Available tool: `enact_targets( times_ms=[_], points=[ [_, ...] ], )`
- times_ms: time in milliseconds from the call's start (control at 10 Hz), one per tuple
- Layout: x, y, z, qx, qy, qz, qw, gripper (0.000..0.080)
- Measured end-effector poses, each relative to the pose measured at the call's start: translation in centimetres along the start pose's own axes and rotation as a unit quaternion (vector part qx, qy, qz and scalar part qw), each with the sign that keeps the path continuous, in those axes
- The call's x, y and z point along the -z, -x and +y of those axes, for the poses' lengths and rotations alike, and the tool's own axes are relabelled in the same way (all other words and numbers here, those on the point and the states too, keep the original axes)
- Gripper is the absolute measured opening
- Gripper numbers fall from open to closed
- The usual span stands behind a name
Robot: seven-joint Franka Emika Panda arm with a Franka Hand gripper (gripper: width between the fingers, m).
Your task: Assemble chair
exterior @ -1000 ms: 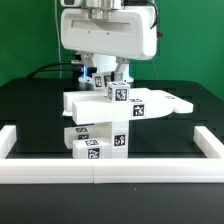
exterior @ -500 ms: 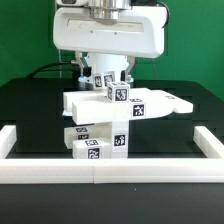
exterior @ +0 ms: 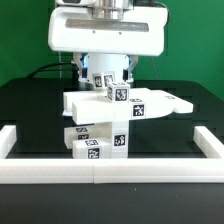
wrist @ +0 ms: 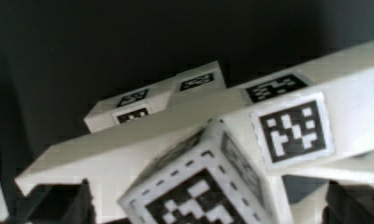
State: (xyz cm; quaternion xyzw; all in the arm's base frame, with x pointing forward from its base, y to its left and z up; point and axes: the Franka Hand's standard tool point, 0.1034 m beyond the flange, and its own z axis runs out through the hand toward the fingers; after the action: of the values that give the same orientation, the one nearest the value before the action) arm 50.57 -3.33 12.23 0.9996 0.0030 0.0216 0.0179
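The black surface [exterior: 30,100] carries everything, and a long low white rail [exterior: 110,172] borders it on the near side and both ends. In the middle, just behind the rail, stands the partly built chair [exterior: 100,120]. It is a stack of white tagged pieces: blocks at the bottom, an upright post, and a flat slab [exterior: 150,103] lying across the top. The long axis of the slab runs across the picture and reaches further toward the exterior view's right.

The big white head of the arm [exterior: 108,40] hangs directly over the chair. The end effector [exterior: 104,80] points straight down, and a small tagged cube [exterior: 120,93] on top of the slab sits just below it, so the chair lies right under the fingers. In the wrist view the two dark fingers [wrist: 38,205] stand wide apart on both sides of a tagged piece [wrist: 210,180], with a gap between them and the piece. The end effector is fully open and holds nothing.

Probably a part is just released here. Only the chair itself is near; lifting straight up seems the safe way out.
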Motion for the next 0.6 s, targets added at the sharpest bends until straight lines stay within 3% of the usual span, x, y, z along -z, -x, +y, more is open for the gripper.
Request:
enact_targets(
  times_ms=[600],
  points=[
    [-0.06,0.04,0.12,0.169,0.001,-0.001,0.986,0.0649]
  ],
)
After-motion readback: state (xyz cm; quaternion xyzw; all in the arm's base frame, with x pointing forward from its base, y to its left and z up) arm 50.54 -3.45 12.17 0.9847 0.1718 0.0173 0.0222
